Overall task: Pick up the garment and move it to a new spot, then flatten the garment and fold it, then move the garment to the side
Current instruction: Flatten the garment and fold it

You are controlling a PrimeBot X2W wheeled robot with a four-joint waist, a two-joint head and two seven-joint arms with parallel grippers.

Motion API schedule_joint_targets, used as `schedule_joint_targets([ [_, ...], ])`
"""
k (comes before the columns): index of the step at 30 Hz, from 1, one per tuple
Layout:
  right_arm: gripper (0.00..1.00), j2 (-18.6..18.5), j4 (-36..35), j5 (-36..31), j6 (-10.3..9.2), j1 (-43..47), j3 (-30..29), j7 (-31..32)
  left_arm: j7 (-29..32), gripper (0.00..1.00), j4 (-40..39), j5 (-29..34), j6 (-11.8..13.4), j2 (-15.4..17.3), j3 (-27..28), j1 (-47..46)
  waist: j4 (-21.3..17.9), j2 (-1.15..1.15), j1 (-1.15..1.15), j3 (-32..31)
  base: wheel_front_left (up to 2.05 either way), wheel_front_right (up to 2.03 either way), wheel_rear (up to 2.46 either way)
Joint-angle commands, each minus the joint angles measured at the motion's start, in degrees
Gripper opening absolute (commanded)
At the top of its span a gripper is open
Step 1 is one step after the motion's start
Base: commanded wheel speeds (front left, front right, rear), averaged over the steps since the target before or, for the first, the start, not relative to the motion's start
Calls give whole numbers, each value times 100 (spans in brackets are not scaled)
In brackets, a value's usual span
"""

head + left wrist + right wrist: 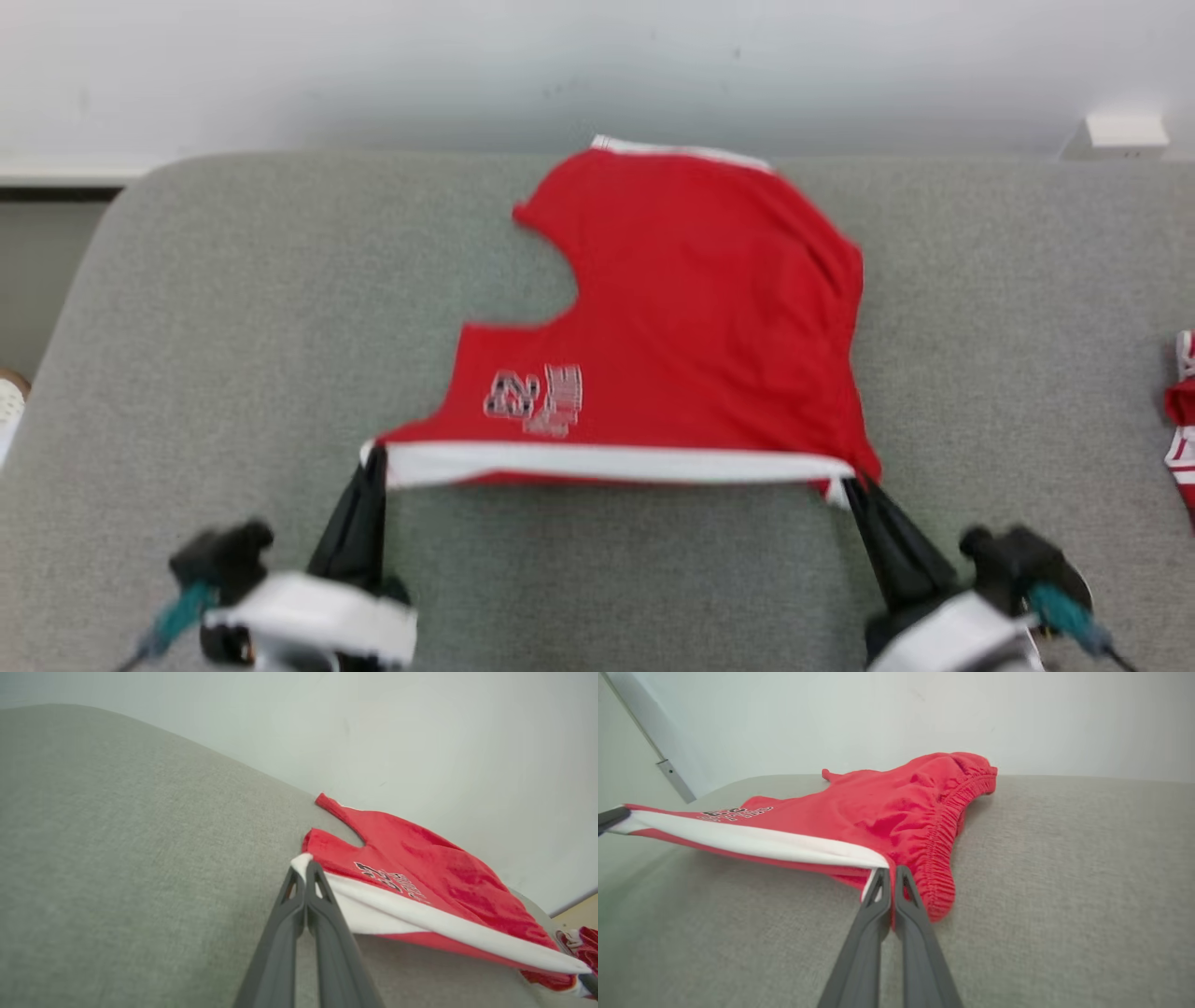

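The red shorts (691,308) are soft matt cloth, with a smooth white band (607,462) along one edge and a puckered elastic waistband (941,868). The desk (205,355) wears coarse grey woven fabric, matt. The dark fingers (915,952) look like matt plastic.

The left gripper (374,459) at near left and the right gripper (853,486) at near right point away, tilted slightly inward. Each is clamped tight on a corner of the garment (691,308).
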Motion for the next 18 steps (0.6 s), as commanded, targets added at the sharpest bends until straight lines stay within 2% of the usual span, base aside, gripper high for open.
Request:
schedule_joint_targets([
  [1, 0, -191, -383, -62, -43, 403, -220, 128, 5, 0, -370, 83, 173, 154, 130, 404, 12, 0, 0, -219, 0, 0, 0],
  [5, 0, -173, -1955, -301, -44, 1635, -679, 865, 483, 0, -2026, 128, 572, 213, 141, 1486, 16, 0, 0, -431, 0, 0, 0],
  [6, 0, -173, -1955, -301, -44, 1635, -679, 865, 483, 0, -2026, 128, 572, 213, 141, 1486, 16, 0, 0, -431, 0, 0, 0],
  [9, 0, -19, -3164, -490, -48, 2506, -1017, 1611, 974, 0, -3295, 183, 911, 262, 184, 2188, 11, 0, 0, -517, 0, 0, 0],
  [12, 0, 139, -4213, -646, -46, 3142, -1118, 2287, 1437, 0, -4313, 247, 1122, 306, 165, 2658, -17, 0, 0, -535, 0, 0, 0],
  [15, 0, 255, -4890, -711, -36, 3410, -1119, 2797, 1744, 0, -4906, 192, 1235, 348, 159, 2847, -65, 0, 0, -527, 0, 0, 0],
  [18, 0, 294, -5093, -710, -36, 3304, -1125, 3115, 1978, 0, -4955, 71, 1208, 425, 182, 2695, -103, 0, 0, -501, 0, 0, 0],
])
